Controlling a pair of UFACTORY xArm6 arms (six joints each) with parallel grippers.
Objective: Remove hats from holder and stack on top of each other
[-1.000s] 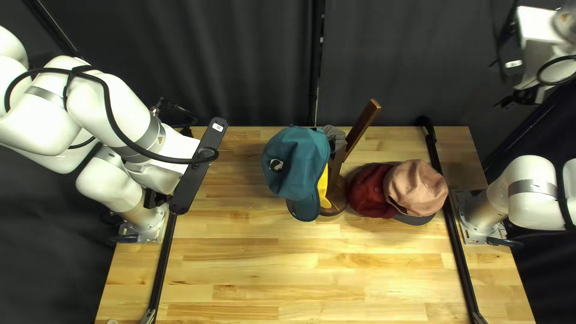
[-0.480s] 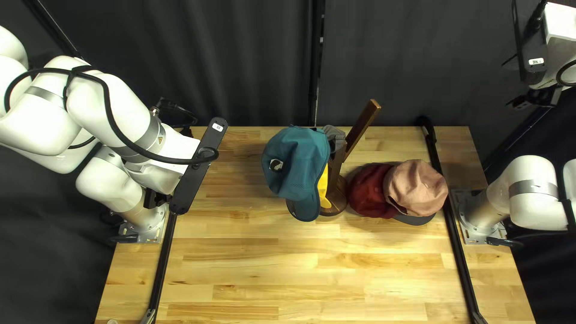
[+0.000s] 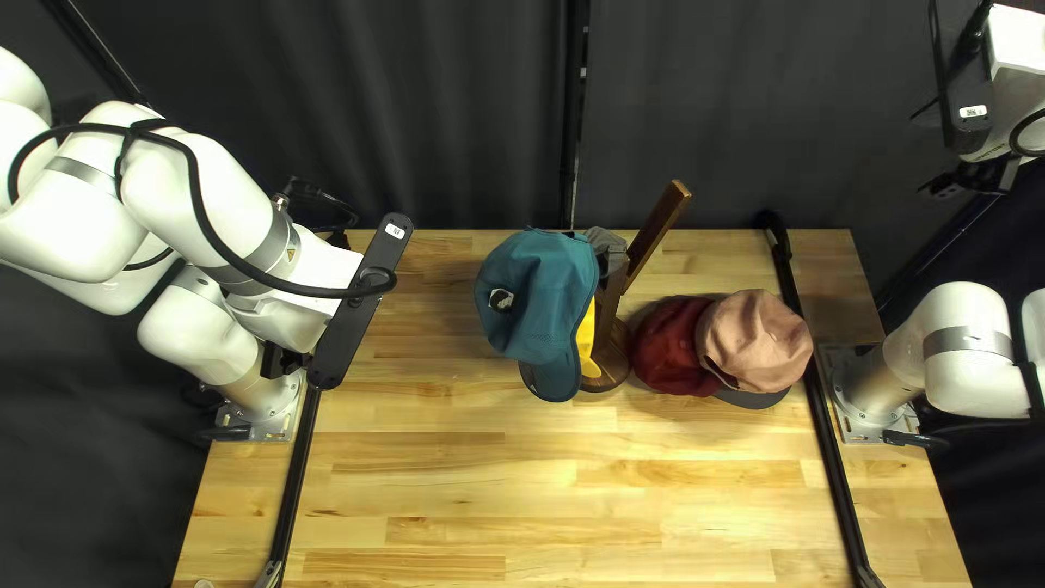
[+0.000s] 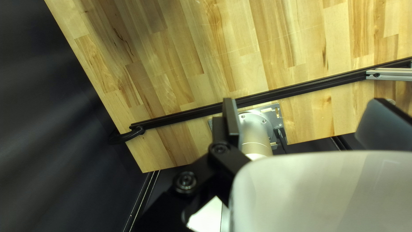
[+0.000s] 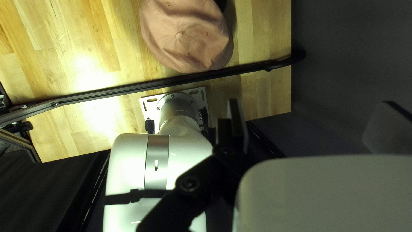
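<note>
Top left view: the teal fabric cap (image 3: pixel 535 306) hangs on the brown wooden holder (image 3: pixel 657 216) at centre. At right, the pink cloth cap (image 3: pixel 755 339) rests on the maroon cap (image 3: pixel 665 347), forming the stack.

Left wrist view: my left gripper (image 4: pixel 305 124) is wide and empty.

Right wrist view: my right gripper (image 5: pixel 310 125) is wide and empty, presumably ready for the next hat.

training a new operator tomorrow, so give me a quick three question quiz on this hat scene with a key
1. True or false: the teal cap hangs on the wooden holder.
2. Which cap lies partly over the red cap on the table? A yellow, B pink, C grey.
3. Fill in: the left claw and the right claw are both ____ and hold nothing.

Key:
1. True.
2. B, the pink cap.
3. Open.
</note>
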